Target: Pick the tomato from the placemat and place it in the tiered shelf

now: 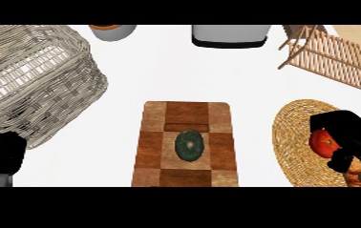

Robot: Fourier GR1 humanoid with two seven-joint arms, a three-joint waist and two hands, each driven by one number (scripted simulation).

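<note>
Left hand [8, 156] sits at the lower-left edge (open or closed, cannot tell), beside the wicker basket [42, 79]. Checkered board [185, 122] lies mid-desk. Right hand [343, 125] is curled round the tomato [322, 142] over the placemat [292, 136]. Tiered shelf [328, 55] stands apart.

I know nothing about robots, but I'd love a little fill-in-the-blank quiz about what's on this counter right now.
1. The tomato lies on the round woven ____.
2. The robot's ____ hand curls round the tomato.
3. On the checkered board lies a round thing coloured dark ____.
4. The wooden tiered shelf stands at the view's upper ____.
Missing words: placemat; right; green; right.
</note>
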